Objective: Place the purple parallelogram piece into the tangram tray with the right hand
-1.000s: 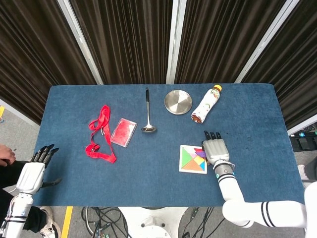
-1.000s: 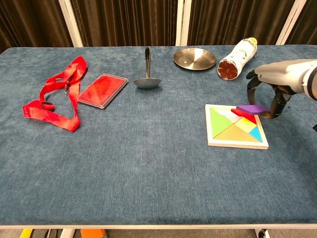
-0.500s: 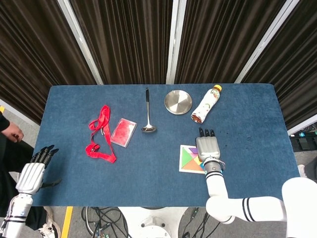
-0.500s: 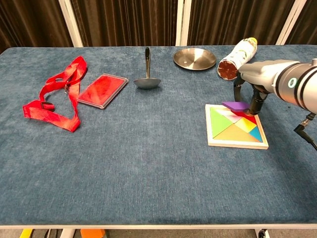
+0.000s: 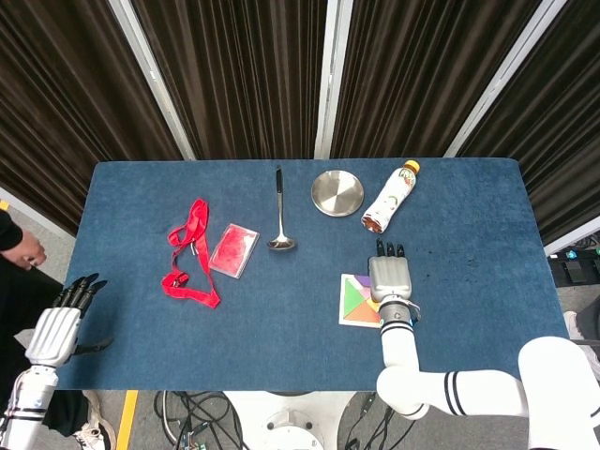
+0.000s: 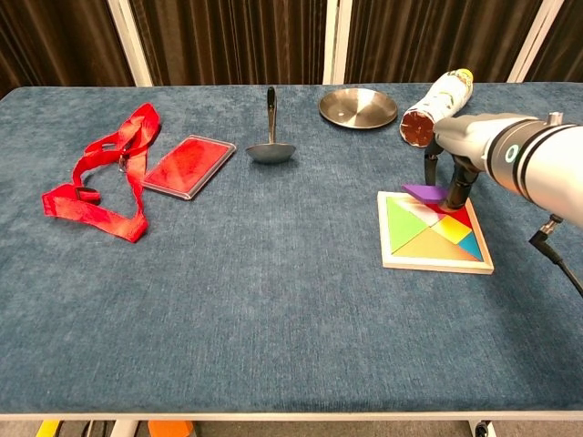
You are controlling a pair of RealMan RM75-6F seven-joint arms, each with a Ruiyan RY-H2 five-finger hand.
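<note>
The tangram tray (image 6: 435, 232) (image 5: 353, 302) is a white square frame holding several coloured pieces, on the blue table right of centre. My right hand (image 6: 455, 150) (image 5: 390, 277) hovers over the tray's far edge, fingers pointing down. It pinches the purple parallelogram piece (image 6: 424, 191), which hangs flat just above the tray's far left corner. In the head view the hand covers most of the piece and the tray's right half. My left hand (image 5: 64, 319) hangs off the table's left edge, fingers apart and empty.
A bottle (image 6: 436, 106) lies on its side just behind my right hand. A metal plate (image 6: 358, 106), a ladle (image 6: 270, 137), a red card holder (image 6: 187, 165) and a red lanyard (image 6: 100, 173) lie further left across the table (image 6: 273, 300).
My right hand has carried the purple piece leftward, from the tray's right side to above its far left corner. The left hand has barely moved.
</note>
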